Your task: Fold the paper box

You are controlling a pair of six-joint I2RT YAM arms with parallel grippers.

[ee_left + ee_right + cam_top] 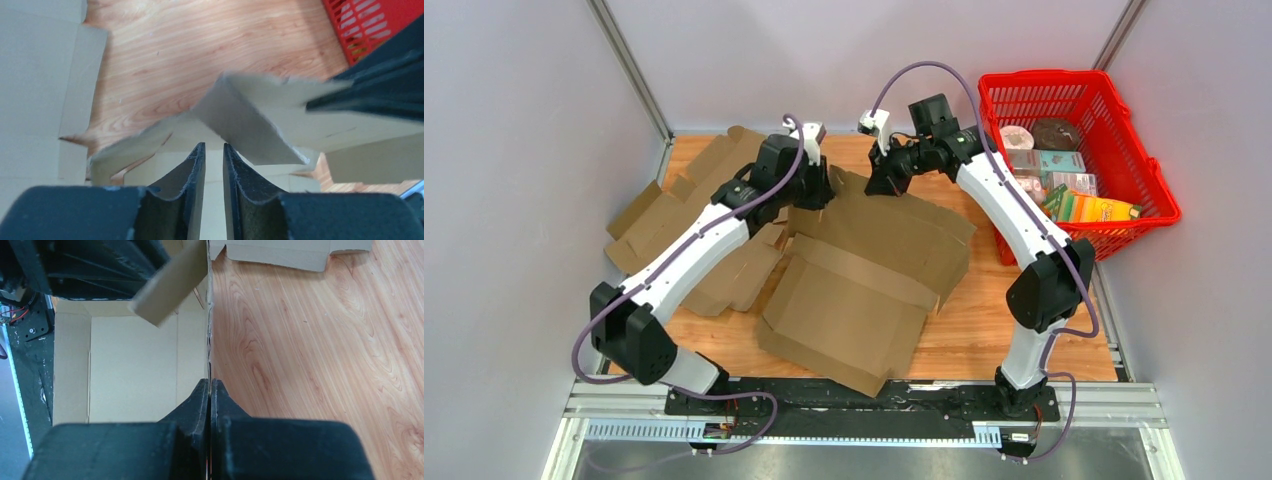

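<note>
Right wrist: right end effector (210, 383) pinched a wall of the paper box (135, 365); left end effector (214, 148), parted and empty, needed the flap (250, 120) next.

two arms (686, 250) (1014, 205), one basket (1036, 100), one open box (854, 300), one blank

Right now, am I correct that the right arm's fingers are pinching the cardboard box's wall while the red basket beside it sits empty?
Not quite: the red basket is not empty; the top external view shows several packaged items inside it. The rest holds: the right arm's fingers are pinching the wall of the cardboard box.
</note>
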